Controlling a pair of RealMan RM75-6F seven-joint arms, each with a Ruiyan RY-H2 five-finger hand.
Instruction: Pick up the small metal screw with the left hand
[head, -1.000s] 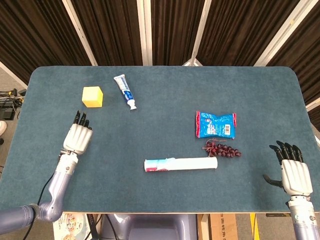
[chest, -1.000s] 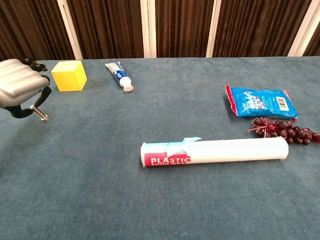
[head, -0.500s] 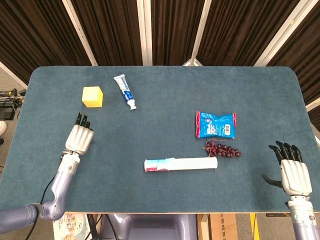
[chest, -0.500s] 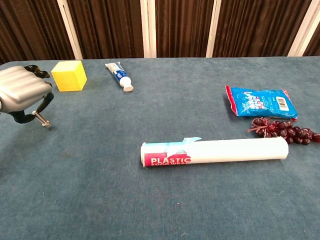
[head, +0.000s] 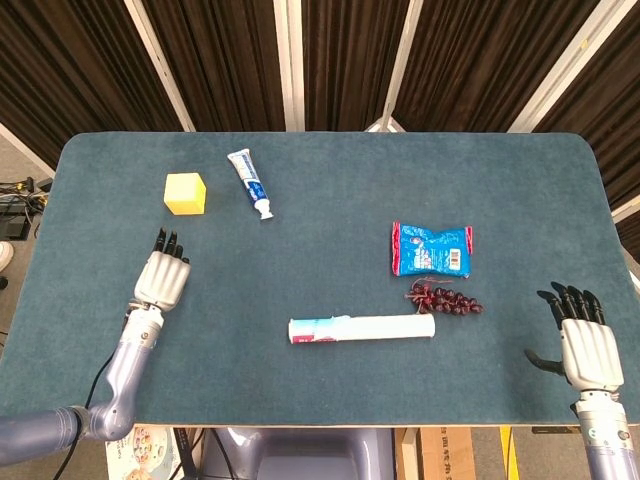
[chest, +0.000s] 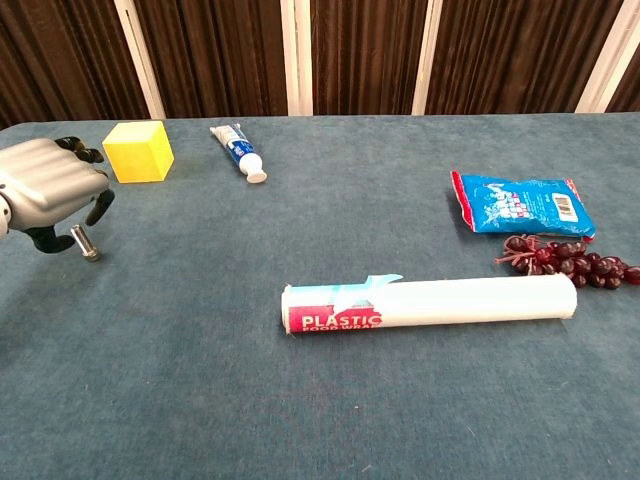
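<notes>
small metal screw (chest: 84, 243): 1
yellow cube block (head: 185, 193): 1
white-and-blue toothpaste tube (head: 250, 182): 1
blue snack packet (head: 431, 249): 1
dark red grape bunch (head: 444, 298): 1
white plastic-wrap roll (head: 361, 328): 1
robot hands: 2

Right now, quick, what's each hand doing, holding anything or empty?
Left hand: letting go of the small metal screw, just above the table.
Right hand: open, fingers apart, holding nothing.

My two hands look the same: the left hand (head: 160, 278) and right hand (head: 589, 345) both have ribbed silver-grey backs with black fingers. My forearms are smooth bluish-grey tubes, and a thin black cable runs along the left one.
</notes>
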